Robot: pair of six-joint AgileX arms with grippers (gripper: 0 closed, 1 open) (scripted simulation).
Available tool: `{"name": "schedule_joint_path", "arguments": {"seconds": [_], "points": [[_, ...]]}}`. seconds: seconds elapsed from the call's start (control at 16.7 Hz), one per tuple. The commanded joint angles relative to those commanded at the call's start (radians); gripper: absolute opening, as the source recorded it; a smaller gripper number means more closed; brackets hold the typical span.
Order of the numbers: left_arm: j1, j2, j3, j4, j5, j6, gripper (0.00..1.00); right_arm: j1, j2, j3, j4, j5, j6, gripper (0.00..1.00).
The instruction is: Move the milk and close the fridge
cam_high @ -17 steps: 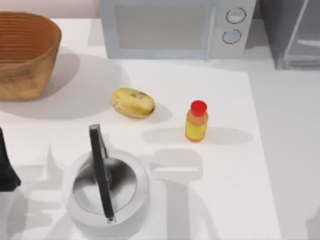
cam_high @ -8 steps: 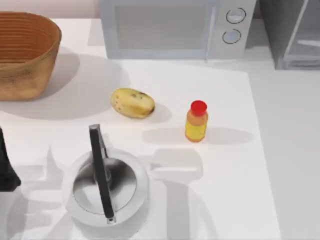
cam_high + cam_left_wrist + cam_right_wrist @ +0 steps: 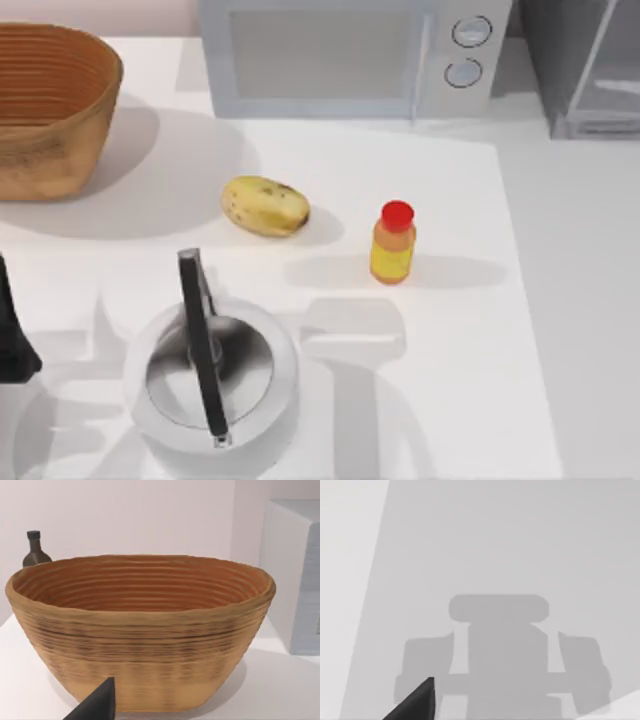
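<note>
The microwave [image 3: 355, 58] stands behind the potato [image 3: 264, 206] and bottle [image 3: 394, 243], fridge [image 3: 585, 65] at its right.

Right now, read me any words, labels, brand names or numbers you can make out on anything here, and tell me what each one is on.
None can be read.
Microwave: its two round dials carry no legible marks.
Yellow bottle with the red cap: no label text visible.
Fridge, wicker basket, kettle, potato and dark bottle: no lettering on any of them.
</note>
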Motion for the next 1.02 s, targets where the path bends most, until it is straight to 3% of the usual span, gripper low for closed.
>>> {"name": "schedule_joint_path", "arguments": {"seconds": [0.24,0.78,1.02], "points": [[0.0,0.0,0.0,0.0,0.0,0.0,1.0,-0.298,0.315,0.128,-0.047,-0.158,-0.315,1.0],[0.0,0.0,0.0,0.0,0.0,0.0,1.0,-1.154,1.314,0.433,-0.052,-0.592,-1.293,1.0],[0.0,0.0,0.0,0.0,0.0,0.0,1.0,-1.463,1.663,0.525,-0.005,-0.751,-1.633,1.0]]}}
